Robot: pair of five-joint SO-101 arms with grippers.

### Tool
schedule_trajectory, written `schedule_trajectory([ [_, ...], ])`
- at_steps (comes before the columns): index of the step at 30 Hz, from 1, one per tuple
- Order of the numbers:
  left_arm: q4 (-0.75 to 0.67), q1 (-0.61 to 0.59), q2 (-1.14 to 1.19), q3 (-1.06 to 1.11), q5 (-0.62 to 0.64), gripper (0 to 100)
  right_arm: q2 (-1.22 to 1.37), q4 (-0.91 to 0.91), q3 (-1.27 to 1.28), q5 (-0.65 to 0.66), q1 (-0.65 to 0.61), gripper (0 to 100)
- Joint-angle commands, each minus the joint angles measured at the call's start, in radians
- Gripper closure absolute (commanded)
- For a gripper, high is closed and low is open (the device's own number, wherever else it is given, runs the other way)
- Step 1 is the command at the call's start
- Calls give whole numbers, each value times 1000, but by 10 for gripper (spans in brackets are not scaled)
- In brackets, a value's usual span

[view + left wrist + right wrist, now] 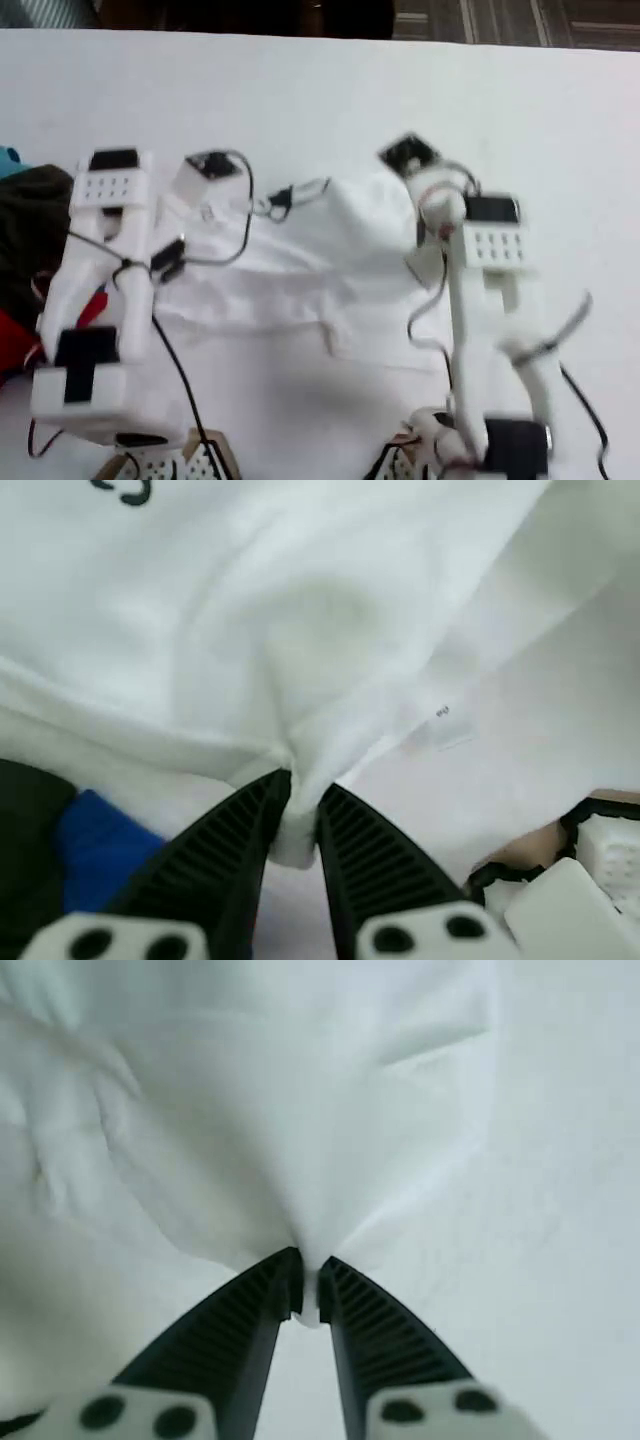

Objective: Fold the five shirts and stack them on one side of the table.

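Observation:
A white shirt (300, 270) lies spread across the middle of the white table (330, 90). My left gripper (303, 795) is shut on a pinched fold of the white shirt (300, 630), near a small sewn tag (440, 725). In the high view the left arm (105, 260) stands at the shirt's left edge. My right gripper (308, 1280) is shut on a bunched edge of the white shirt (250, 1130), with the cloth drawn up into the jaws. The right arm (480, 290) is at the shirt's right side, its wrist (430, 190) over the far right corner.
A pile of dark, red and blue clothes (25, 260) lies at the table's left edge beside the left arm. Blue and black cloth (70, 850) shows under the left gripper. Arm bases and cables (200, 460) sit along the near edge. The far half of the table is bare.

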Motion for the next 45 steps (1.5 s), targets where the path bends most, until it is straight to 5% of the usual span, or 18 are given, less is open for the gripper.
schedule_trajectory([
  [1, -29, 0, -135, 122, -12, 975, -220, -7, 152, 63, 82, 978],
  [12, 46, -6, -233, 199, -17, 975, -420, 117, 275, 187, 174, 978],
  [25, -198, -8, -152, 366, -55, 973, -427, -28, 477, 181, 125, 975],
  [32, -215, -8, -124, 344, -52, 842, -429, -33, 471, 187, 125, 779],
  [35, -199, -29, -126, 308, -11, 759, -430, -28, 413, 183, 133, 789],
  [41, -23, -69, -126, 8, 35, 788, -492, -116, 241, 66, 171, 818],
  [45, -14, -41, -114, -163, 212, 896, -450, -272, 233, -61, 99, 995],
])
